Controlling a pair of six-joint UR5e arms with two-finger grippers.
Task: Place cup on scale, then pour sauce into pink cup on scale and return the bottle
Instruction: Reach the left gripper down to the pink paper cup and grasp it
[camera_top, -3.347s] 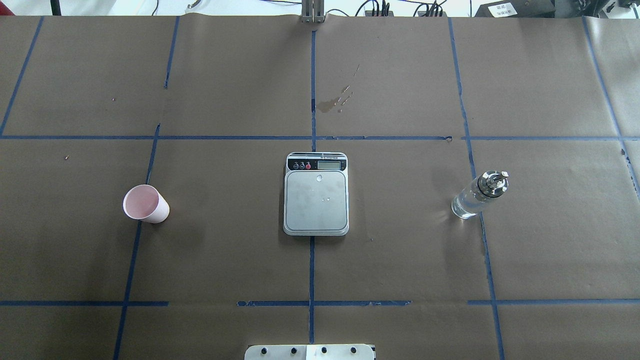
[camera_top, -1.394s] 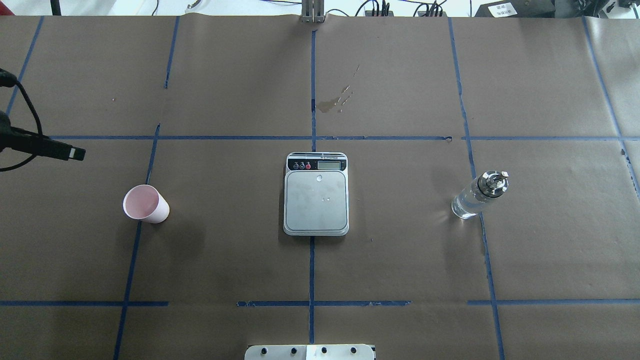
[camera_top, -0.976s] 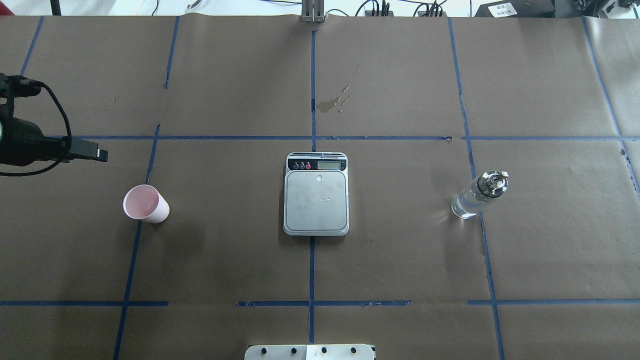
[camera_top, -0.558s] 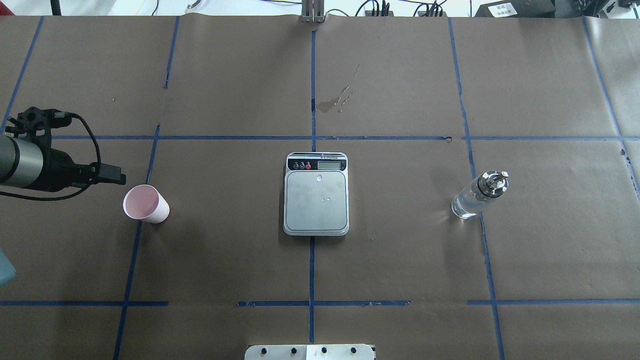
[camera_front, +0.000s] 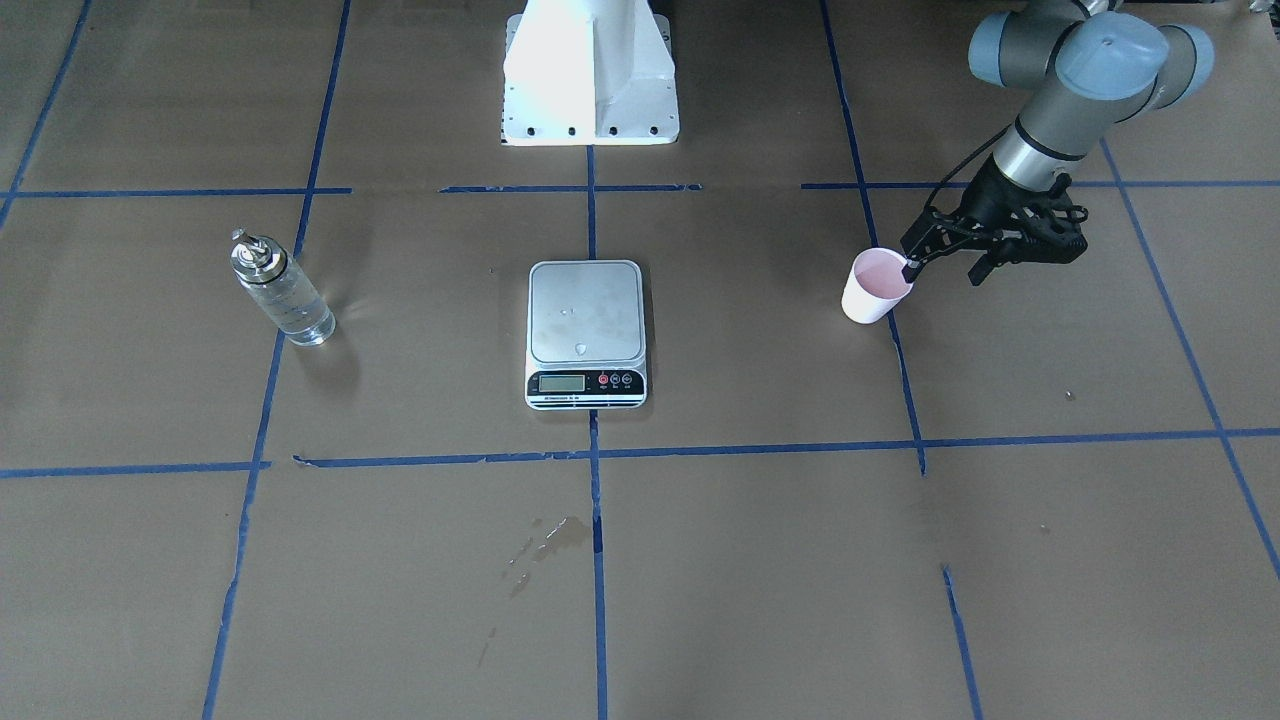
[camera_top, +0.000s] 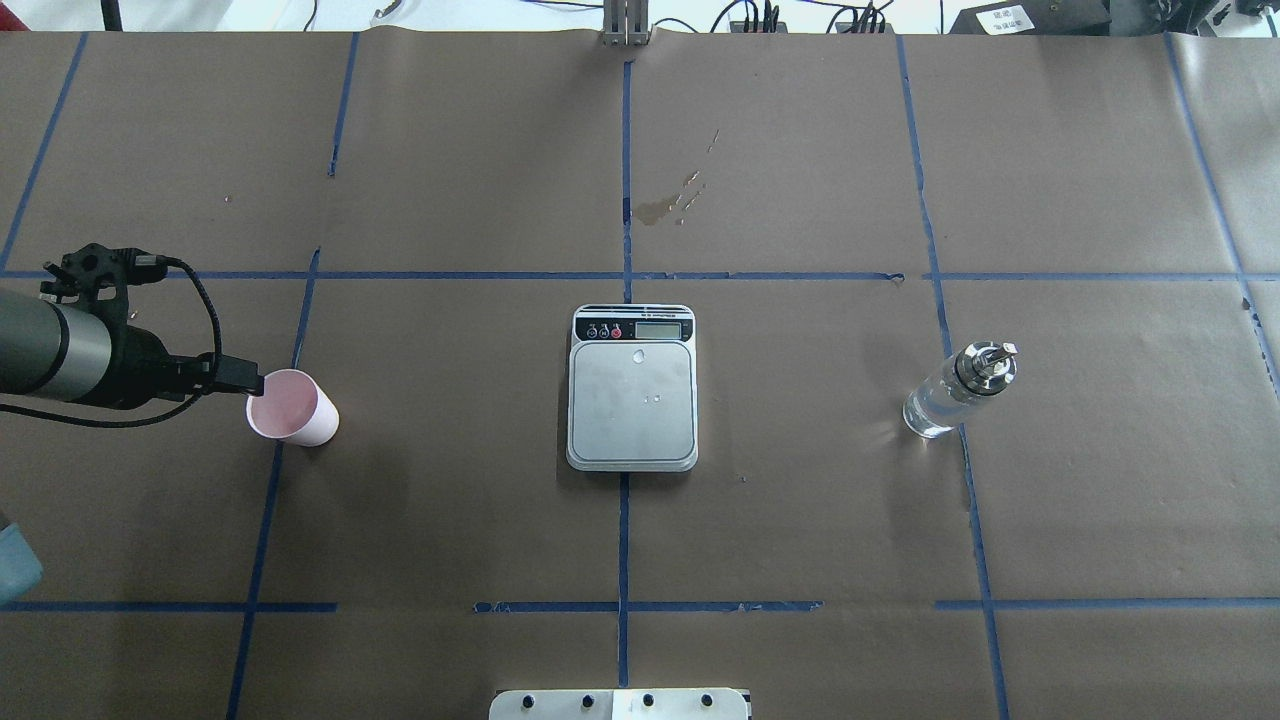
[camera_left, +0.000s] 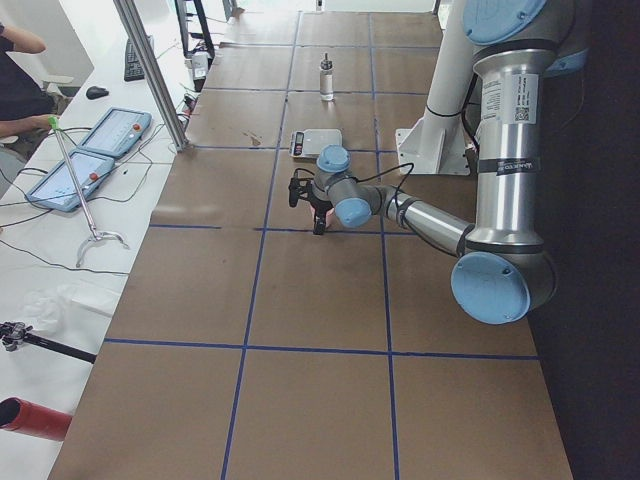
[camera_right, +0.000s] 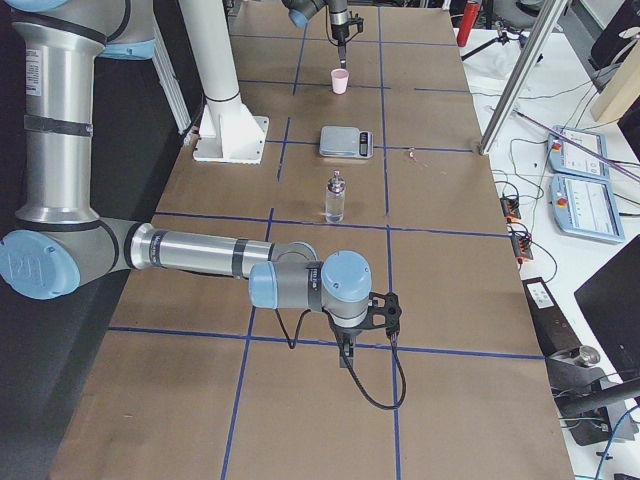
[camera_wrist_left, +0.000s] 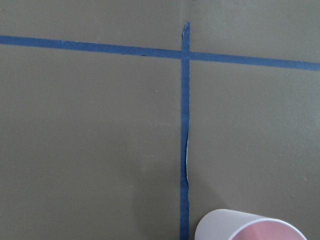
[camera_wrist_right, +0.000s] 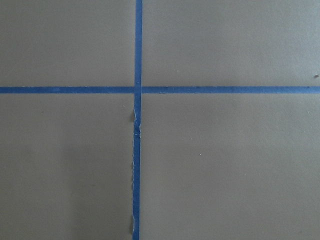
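The pink cup (camera_top: 295, 410) stands upright on the table at my left, but on the right in the front view (camera_front: 875, 290). My left gripper (camera_top: 250, 380) points down with its tip at the cup's outer left rim (camera_front: 910, 262); I cannot tell if it is open or shut. The left wrist view shows only the cup's rim (camera_wrist_left: 250, 227) at the bottom edge. The scale (camera_top: 632, 405) sits at the table's middle with nothing on it. The glass bottle (camera_top: 950, 395) of clear sauce stands at my right. My right gripper (camera_right: 346, 362) hangs over bare table far from the bottle; I cannot tell its state.
A dried spill stain (camera_top: 665, 205) lies beyond the scale. The robot's white base (camera_front: 590, 70) stands at the near edge. Blue tape lines divide the brown paper cover. Tablets and cables lie off the table's far side (camera_left: 90, 150).
My left arm came in from the left edge and moved right and toward me, until its tip reached the cup's rim. Cup, scale and bottle have not moved.
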